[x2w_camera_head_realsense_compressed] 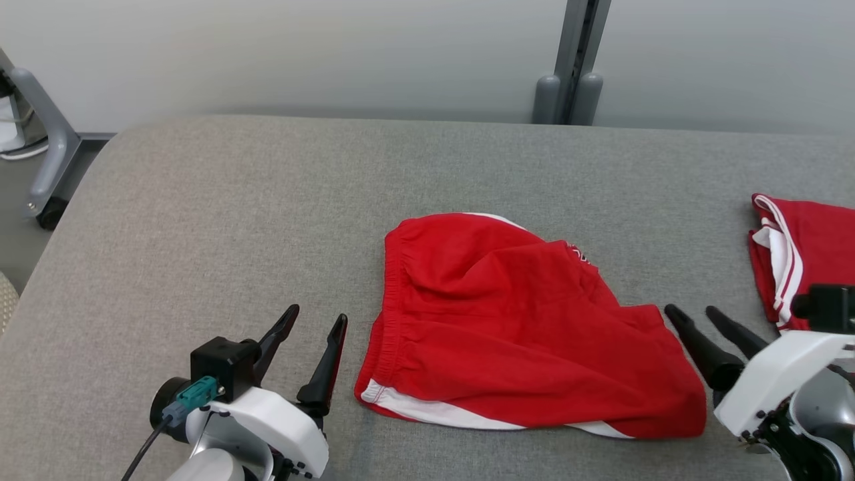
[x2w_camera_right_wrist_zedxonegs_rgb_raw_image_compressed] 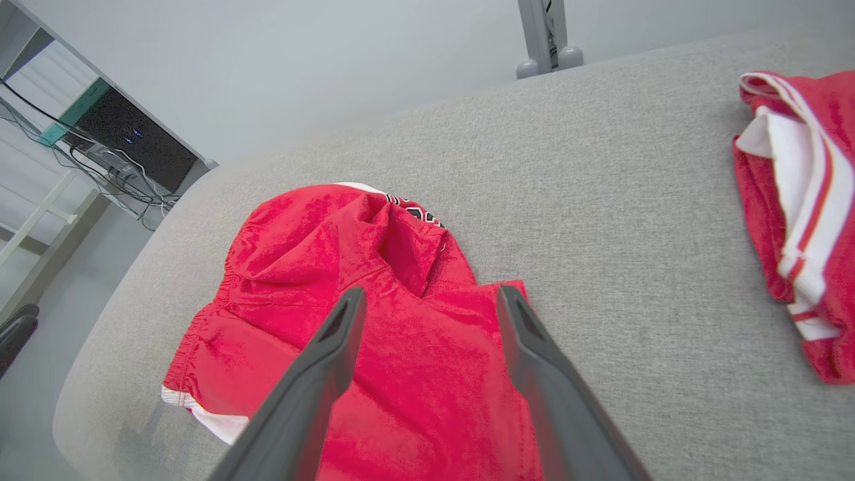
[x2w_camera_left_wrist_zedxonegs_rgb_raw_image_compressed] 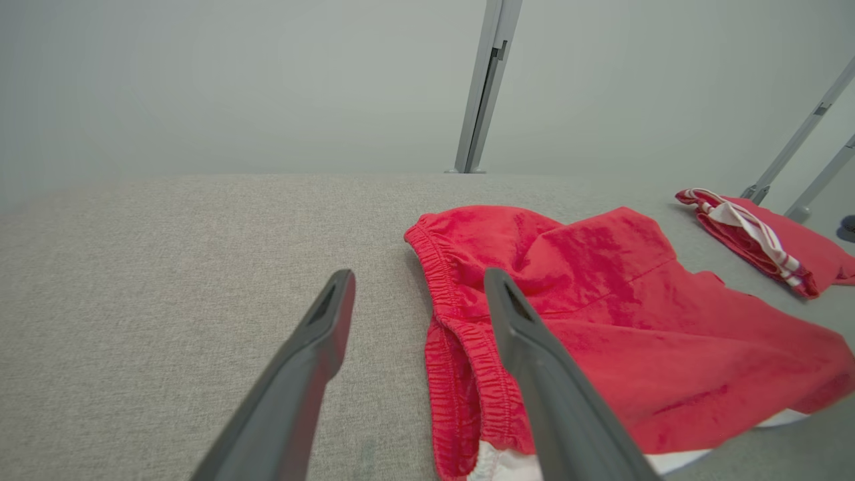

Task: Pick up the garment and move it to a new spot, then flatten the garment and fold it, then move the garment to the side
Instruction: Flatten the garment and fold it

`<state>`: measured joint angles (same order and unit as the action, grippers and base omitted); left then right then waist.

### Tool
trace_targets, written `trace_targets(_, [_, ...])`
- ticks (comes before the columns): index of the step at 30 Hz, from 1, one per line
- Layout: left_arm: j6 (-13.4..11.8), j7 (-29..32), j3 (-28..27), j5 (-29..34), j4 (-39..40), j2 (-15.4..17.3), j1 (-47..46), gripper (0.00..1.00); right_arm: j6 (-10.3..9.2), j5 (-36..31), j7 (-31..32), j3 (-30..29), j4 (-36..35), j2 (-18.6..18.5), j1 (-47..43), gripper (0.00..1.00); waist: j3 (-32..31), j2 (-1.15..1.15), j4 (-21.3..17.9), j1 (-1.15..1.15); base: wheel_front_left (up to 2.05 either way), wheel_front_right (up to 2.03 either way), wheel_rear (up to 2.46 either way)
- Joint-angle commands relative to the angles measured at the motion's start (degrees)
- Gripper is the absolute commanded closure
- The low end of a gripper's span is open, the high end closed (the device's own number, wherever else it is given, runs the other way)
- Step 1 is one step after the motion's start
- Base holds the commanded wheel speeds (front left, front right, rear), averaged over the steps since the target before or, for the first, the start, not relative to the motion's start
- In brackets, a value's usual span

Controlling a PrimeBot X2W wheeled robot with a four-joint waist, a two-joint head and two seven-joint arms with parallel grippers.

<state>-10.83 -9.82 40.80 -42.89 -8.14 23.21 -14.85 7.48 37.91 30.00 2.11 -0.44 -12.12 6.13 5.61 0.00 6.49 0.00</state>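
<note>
Two grippers stand with fingers apart and empty, the left gripper (x2w_camera_head_realsense_compressed: 318, 314) just beside the waistband and the right gripper (x2w_camera_head_realsense_compressed: 691, 310) by the opposite hem of the rumpled red fabric shorts with white trim (x2w_camera_head_realsense_compressed: 507, 321), which lie mid-surface on the grey cloth-covered table (x2w_camera_head_realsense_compressed: 200, 220), well apart from a folded red-and-white garment (x2w_camera_head_realsense_compressed: 801, 254).

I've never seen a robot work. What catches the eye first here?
The red shorts lie rumpled in the middle of the grey table. A second red-and-white garment sits at its right edge. The left tool and the right tool, both open, flank the shorts.
</note>
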Motion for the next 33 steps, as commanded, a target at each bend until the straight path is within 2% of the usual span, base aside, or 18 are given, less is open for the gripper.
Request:
trace_targets(1, [-0.33,0.09,-0.25,-0.25,0.01,0.68,0.18,0.0,0.05,-0.4,-2.63,-0.88,-1.21,-0.47,-1.35,0.0,-1.01,0.0,-0.41,0.0,0.0,0.0,0.0])
trace_targets(5, [-0.9,0.06,-0.48,-0.5,0.41,0.93,0.99,0.0,0.05,-0.98,-6.81,-1.71,-3.78,-0.44,-3.37,0.0,-2.23,0.0,-1.12,0.0,0.0,0.0,0.0])
trace_targets(13, [-1.87,-0.16,-0.99,-1.09,1.66,2.28,2.92,0.0,0.05,-4.74,-20.89,-5.89,-9.04,2.6,-9.32,0.0,-4.22,0.0,-3.88,0.0,0.0,0.0,0.0])
trace_targets(17, [-1.93,0.12,-0.59,-1.07,2.43,2.4,3.35,0.0,0.05,-6.37,-27.29,-8.08,-8.3,4.92,-12.73,0.0,-4.14,0.0,-4.75,0.0,0.0,0.0,0.0])
trace_targets(20, [-2.3,-0.28,-0.68,-1.17,2.86,2.55,3.85,0.0,0.05,-7.0,-31.0,-7.42,-6.94,6.28,-14.95,0.0,-3.87,0.0,-5.54,0.0,0.0,0.0,0.0])
trace_targets(28, [-1.93,-0.68,-0.5,-1.01,3.31,2.75,4.06,0.0,0.05,-10.89,-32.98,-5.36,-5.46,5.64,-14.62,0.0,-3.47,0.0,-6.23,0.0,0.0,0.0,0.0])
trace_targets(33, [-0.1,5.5,2.55,-1.57,1.68,2.98,1.82,0.0,0.05,-10.89,-32.41,-4.57,-4.98,5.73,-13.81,0.0,-3.25,0.0,-6.33,0.0,0.0,0.0,0.0])
